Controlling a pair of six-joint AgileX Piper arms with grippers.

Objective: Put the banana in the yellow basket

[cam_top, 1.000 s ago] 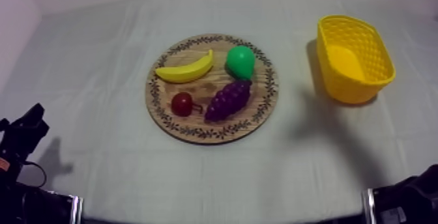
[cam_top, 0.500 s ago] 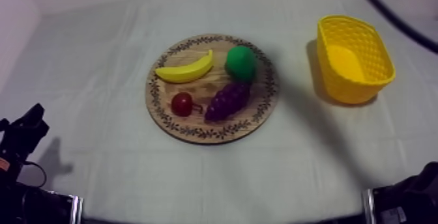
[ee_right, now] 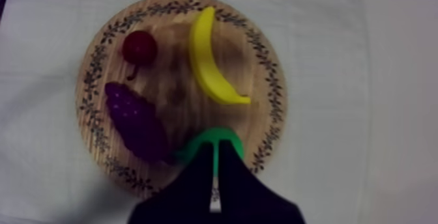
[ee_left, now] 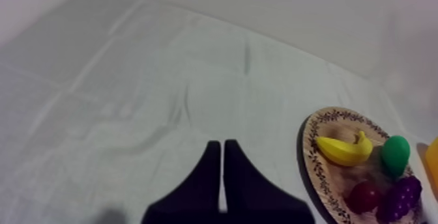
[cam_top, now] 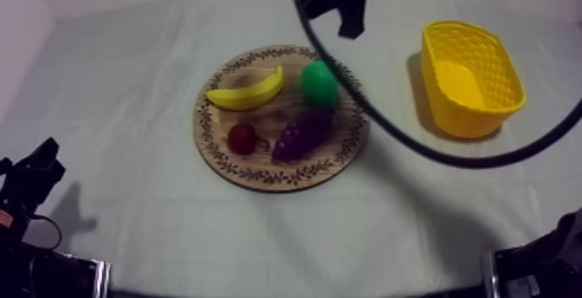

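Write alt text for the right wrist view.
The right gripper, fingers together, hovers over the pear on the round wooden board. The banana, a small red fruit and the grapes also lie on the board.

1. Nothing to read here: no text, label, brand, number or sign shows on anything.
2. The wooden board carries a leafy pattern round its rim, which is ornament and not lettering.
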